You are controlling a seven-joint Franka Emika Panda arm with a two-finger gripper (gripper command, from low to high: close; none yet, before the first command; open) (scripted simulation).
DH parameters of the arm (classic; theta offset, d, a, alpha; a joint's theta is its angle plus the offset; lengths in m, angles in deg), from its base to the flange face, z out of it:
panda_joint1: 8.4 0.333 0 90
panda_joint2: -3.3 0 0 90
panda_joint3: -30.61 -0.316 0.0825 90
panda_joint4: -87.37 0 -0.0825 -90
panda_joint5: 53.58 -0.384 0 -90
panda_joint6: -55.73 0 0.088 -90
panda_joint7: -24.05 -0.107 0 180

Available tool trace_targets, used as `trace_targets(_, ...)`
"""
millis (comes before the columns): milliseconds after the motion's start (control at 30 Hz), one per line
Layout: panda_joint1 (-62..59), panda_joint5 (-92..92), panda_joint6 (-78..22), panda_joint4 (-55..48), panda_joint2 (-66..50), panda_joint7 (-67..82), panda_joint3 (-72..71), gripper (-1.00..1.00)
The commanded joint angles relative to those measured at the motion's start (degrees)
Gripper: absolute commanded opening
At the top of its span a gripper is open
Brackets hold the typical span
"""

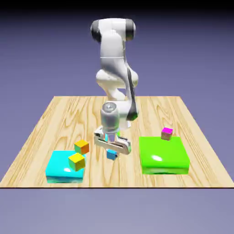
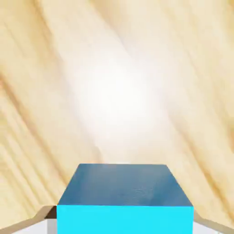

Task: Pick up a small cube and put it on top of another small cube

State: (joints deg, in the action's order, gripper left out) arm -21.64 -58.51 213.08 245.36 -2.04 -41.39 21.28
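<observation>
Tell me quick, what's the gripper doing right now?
Gripper: closed on the blue cube, which sits between its two finger tips.

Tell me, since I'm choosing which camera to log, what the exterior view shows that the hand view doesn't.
Only the exterior view: orange cube, yellow cube, magenta cube, cyan block, green block.
Only the hand view: the blue cube's bright cyan face between the fingertips, close up.
Both: blue cube, gripper, wooden table.
</observation>
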Motion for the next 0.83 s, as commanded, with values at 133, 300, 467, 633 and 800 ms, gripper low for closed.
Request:
trace_targets(133, -5.25, -0.56, -9.16, -3.8, 5.59, -4.28, 1.7, -1.0)
trace_targets(300, -13.5, -0.95, -21.62, -10.49, 11.78, -11.76, 5.11, -1.0)
trace_targets(467, -16.35, -1.47, -21.19, -11.55, 10.44, -14.21, 6.16, -1.0)
trace_targets(633, -16.12, -1.99, -14.46, -9.68, 5.6, -13.84, 5.91, 1.0)
trace_targets(800, -16.51, -1.09, -26.16, -12.94, 14.03, -14.49, 6.35, 1.0)
